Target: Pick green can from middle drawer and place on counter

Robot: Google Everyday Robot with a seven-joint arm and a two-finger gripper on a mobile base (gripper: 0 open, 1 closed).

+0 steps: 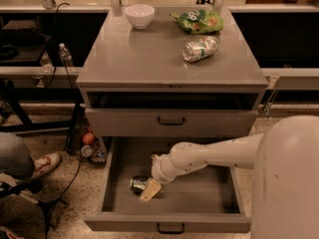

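The green can [137, 183] lies on its side on the floor of the pulled-out middle drawer [199, 195], towards the left. My gripper [149, 189] reaches down into the drawer from the right and sits against the can's right end. My white arm [209, 156] crosses the drawer. The grey counter [144, 54] is the top of the cabinet, above the drawers.
On the counter are a white bowl [139, 15], a green snack bag [198, 21] and a paler dented can [200, 49]. A taller-faced drawer [171, 121] is shut above the open one. A person's shoe [42, 162] and some floor clutter are at the left.
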